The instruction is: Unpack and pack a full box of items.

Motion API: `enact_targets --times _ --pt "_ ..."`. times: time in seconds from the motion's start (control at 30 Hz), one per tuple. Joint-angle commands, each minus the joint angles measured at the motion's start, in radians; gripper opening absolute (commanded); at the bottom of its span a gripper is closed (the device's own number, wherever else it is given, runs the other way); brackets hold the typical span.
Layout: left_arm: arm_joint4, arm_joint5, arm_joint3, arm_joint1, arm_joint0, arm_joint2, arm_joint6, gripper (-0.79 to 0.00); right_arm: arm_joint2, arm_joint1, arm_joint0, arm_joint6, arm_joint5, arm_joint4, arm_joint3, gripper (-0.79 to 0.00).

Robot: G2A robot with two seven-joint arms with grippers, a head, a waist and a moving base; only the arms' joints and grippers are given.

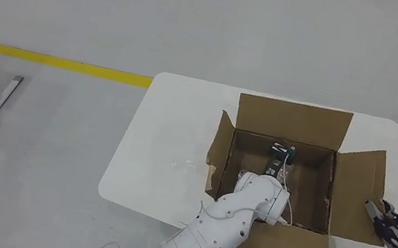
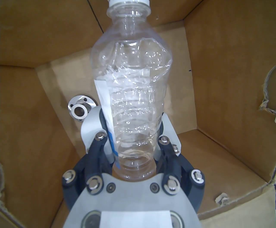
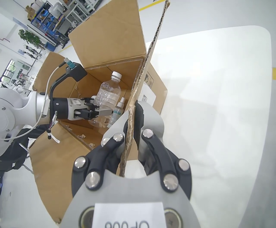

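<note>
Bottle (image 2: 131, 86) is inside box (image 2: 226, 64), clamped near its base by left pincer (image 2: 131, 123). Right pincer (image 3: 134, 117) is closed on flap (image 3: 152, 43), holding it outward. Move bottle vertically, clear of walls and sprayer (image 3: 119, 109); thin plastic probably dents, so add no squeeze.

Brown cardboard box (image 1: 292, 120), clear white-capped bottle (image 2: 131, 97), white table (image 1: 170, 151), yellow floor lines (image 1: 50, 60)
</note>
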Motion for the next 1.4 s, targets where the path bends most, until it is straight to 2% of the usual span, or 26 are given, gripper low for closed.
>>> enact_targets --times 0.0,0.1,0.23,0.53,0.97,1.1,1.37 --pt "0.000 0.000 0.000 0.000 0.000 0.000 0.000 -0.785 0.003 0.000 0.000 -0.009 0.009 -0.002 -0.007 -0.785" --pt "0.004 -0.014 -0.010 0.002 0.018 -0.004 0.030 -0.785 0.018 0.000 -0.003 -0.009 0.017 0.020 -0.013 -0.785" --pt "0.010 -0.020 -0.063 0.003 0.027 -0.014 0.017 -0.785 0.041 0.001 -0.003 -0.004 0.019 0.051 -0.012 -0.785" --pt "0.071 -0.030 -0.252 0.011 0.051 -0.032 -0.068 -0.785 0.059 0.004 0.019 0.013 0.023 0.083 0.016 -0.785" --pt "0.265 -0.044 -0.527 0.028 0.106 -0.059 -0.222 -0.785 0.047 0.007 0.043 0.012 0.027 0.071 0.046 -0.785" --pt "0.331 -0.046 -0.599 0.033 0.125 -0.084 -0.245 -0.785 0.041 0.007 0.044 0.004 0.026 0.061 0.054 -0.785" --pt "0.453 -0.049 -0.687 0.043 0.160 -0.162 -0.250 -0.785 0.039 0.007 0.046 -0.006 0.032 0.043 0.067 -0.785"
